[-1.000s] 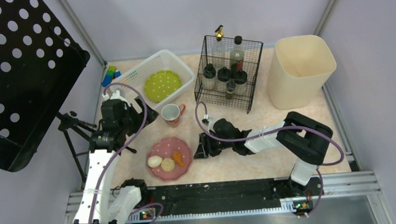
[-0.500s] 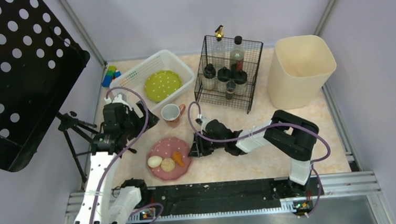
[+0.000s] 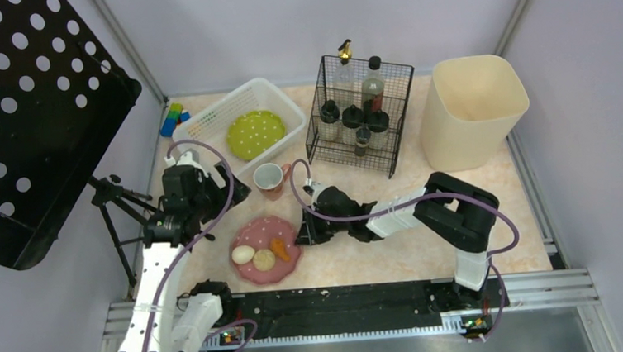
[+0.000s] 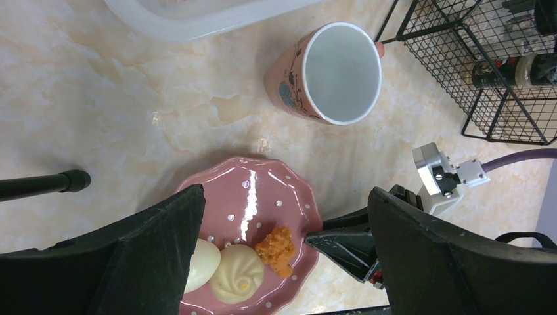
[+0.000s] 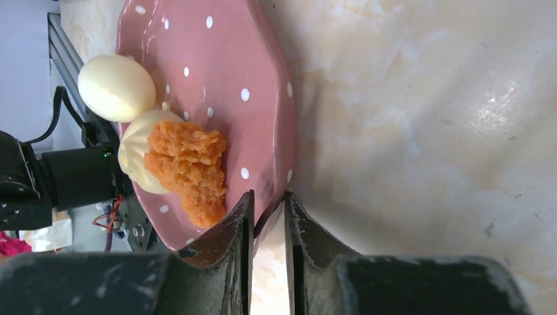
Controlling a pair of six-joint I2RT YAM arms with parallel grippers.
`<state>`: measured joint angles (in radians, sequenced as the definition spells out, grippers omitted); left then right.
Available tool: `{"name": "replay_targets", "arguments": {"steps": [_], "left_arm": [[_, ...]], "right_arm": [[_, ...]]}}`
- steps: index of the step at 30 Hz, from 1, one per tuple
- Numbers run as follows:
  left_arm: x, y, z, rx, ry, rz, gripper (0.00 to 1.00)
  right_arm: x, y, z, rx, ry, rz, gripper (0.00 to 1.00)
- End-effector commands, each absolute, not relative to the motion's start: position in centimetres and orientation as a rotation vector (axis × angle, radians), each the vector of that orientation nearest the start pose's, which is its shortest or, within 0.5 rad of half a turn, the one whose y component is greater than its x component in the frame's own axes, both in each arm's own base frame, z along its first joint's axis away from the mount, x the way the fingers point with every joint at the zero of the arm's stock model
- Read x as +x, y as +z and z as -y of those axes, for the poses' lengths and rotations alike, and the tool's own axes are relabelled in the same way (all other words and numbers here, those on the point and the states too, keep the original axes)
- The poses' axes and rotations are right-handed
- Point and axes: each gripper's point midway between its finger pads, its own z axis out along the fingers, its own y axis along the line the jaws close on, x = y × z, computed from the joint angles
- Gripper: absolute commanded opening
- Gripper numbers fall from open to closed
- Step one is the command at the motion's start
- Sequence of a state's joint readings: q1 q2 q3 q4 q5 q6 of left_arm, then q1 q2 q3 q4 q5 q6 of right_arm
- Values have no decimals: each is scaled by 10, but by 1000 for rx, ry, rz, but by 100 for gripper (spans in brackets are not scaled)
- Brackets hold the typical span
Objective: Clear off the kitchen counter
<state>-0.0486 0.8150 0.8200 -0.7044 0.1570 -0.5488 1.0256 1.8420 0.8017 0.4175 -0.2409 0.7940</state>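
Right claw (image 5: 268, 197) has closed onto pink plate (image 5: 197, 65) rim.

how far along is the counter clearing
Partly done: a green dotted round plate lies in the white plastic basket. In hand: the right gripper pinches the rim of the pink dotted ceramic plate carrying an egg, a bun and orange mash; the left gripper hovers open above. Left: that plate and the pink floral ceramic mug stand on the beige marbled kitchen counter.
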Motion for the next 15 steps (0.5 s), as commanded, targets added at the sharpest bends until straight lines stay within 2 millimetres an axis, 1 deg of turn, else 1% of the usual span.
{"name": "replay_targets", "arguments": {"steps": [1,2,4,5,10,15], "left_arm": [[246,184,62,-457,-492,-2232,98],[246,184,62,-456,-495,-2233,98],[246,183,63,-454,-501,-2236,98],[246,183,64,-452,-505,-2237,98],[245,184,67,-440,-525,-2237,98],[243,184,76,-425,-591,-2246,98]], "right_arm": [[173,11,-413,-491,1071,-2455,15],[173,11,-413,-497,1064,-2457,13],[175,10,-411,-499,1045,-2458,2],[175,10,-410,-500,1033,-2459,0],[179,14,-400,-486,978,-2451,0],[187,26,-385,-453,905,-2423,0]]}}
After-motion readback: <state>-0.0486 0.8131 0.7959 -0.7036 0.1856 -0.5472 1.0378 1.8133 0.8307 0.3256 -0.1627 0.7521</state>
